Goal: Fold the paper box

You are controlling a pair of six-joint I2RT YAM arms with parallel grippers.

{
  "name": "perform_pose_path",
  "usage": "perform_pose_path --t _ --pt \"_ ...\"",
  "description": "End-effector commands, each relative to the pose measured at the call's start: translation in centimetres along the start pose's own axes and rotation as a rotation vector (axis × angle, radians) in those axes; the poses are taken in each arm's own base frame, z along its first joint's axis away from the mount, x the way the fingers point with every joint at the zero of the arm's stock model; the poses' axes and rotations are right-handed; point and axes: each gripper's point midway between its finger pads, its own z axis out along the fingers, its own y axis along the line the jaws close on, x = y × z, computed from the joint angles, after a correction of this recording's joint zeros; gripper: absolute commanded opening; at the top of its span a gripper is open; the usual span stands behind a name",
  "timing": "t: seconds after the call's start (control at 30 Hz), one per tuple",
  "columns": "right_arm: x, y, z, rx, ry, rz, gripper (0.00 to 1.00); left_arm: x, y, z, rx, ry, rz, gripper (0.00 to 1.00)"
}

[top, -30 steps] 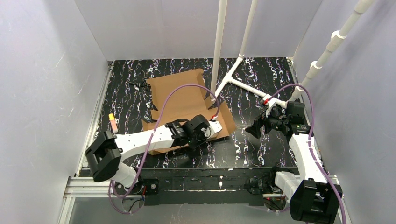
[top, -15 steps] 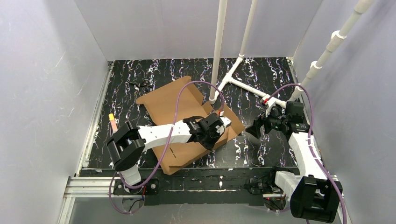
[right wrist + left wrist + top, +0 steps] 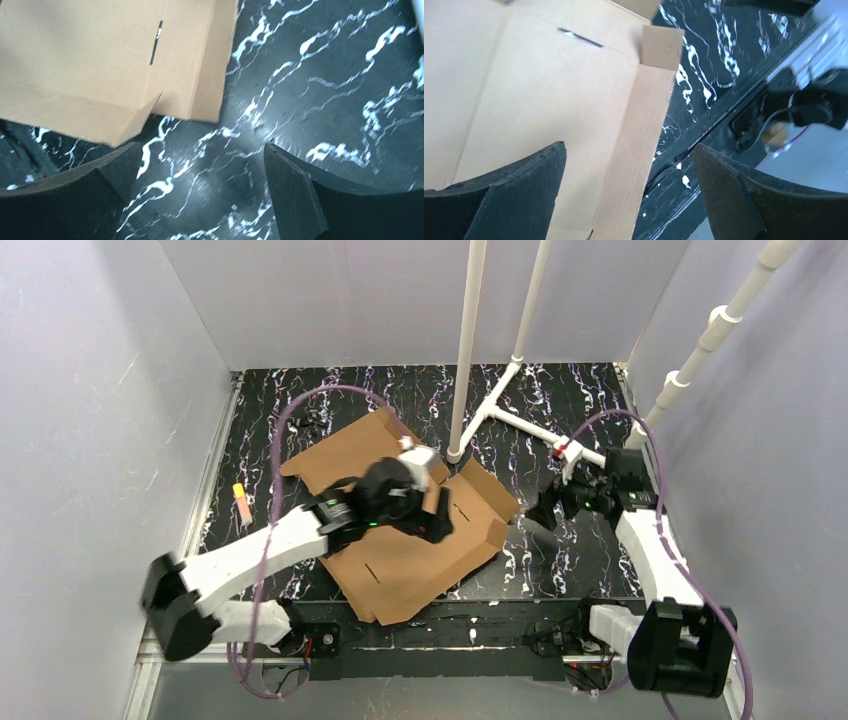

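Both spread apart and empty, left hand [image 3: 626,152] above paper box [image 3: 400,565], right hand [image 3: 201,149] just off its right edge, over table [image 3: 565,550]

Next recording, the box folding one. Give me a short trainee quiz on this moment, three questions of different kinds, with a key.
1. True or false: the left hand is clamped on the paper box.
2. Multiple choice: in its wrist view, what shows between the fingers of the right hand? A) the black marbled tabletop; B) a cardboard flap; C) a white pipe.
3. Short answer: which hand hangs over the paper box?

Key
1. False: its jaws stand wide apart, with nothing gripped between them.
2. A: the cardboard ends short of that gap.
3. The left hand.
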Motion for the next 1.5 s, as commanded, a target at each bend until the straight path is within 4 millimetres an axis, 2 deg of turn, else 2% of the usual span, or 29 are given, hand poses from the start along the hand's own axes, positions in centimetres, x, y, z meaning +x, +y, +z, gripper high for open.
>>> perform_pose_path --t 0.0,0.17,0.3,0.4,0.5,0.63,0.73,0.83,0.9,1.0,1.1,1.2,1.47 --pt "-3.7 -2.5 1.9 0.027 0.032 -0.136 1.00 1.2 5.3 -5.2 -0.051 -0.125 -0.206 0.98" --pt "-4.0 -1.3 6.7 -0.005 0.094 -0.093 1.00 2.6 9.7 -7.7 -0.097 -0.282 -0.348 0.98" --pt "-4.4 -2.6 9.0 0.059 0.059 -0.025 1.00 3.9 12.0 -7.7 -0.145 -0.280 -0.429 0.98" --pt "-3.4 -3.7 10.3 0.085 0.102 0.019 0.91 4.5 14.1 -7.0 -0.188 -0.240 -0.498 0.98" --pt "-2.4 -3.4 11.9 0.061 0.129 0.041 0.83 4.3 16.2 -6.9 -0.235 -0.243 -0.550 0.95" --pt "-1.9 -4.3 13.8 0.078 0.150 0.080 0.75 3.2 18.6 -8.4 -0.297 -0.317 -0.609 0.96" --pt "-1.6 -4.6 14.9 0.063 0.162 0.111 0.64 3.3 20.7 -9.6 -0.371 -0.341 -0.659 0.98" --pt "-1.5 -3.8 15.4 0.009 0.147 0.130 0.52 3.3 22.7 -9.4 -0.346 -0.372 -0.764 0.98" --pt "-1.4 -3.3 15.4 -0.010 0.144 0.138 0.41 2.7 24.1 -9.3 -0.294 -0.412 -0.868 0.98" --pt "-2.4 -3.6 15.2 -0.006 0.105 0.111 0.20 2.0 26.7 -9.5 -0.229 -0.476 -1.012 0.98" --pt "-2.6 -3.6 14.6 -0.013 0.074 0.107 0.09 2.0 28.7 -9.0 -0.212 -0.460 -1.073 0.98" --pt "-3.3 -3.3 14.0 -0.036 0.041 0.095 0.02 1.7 29.5 -8.5 -0.213 -0.418 -1.063 0.98" --pt "-3.6 -1.9 13.7 -0.101 0.012 0.084 0.01 2.5 31.0 -7.0 -0.220 -0.383 -1.084 0.98"
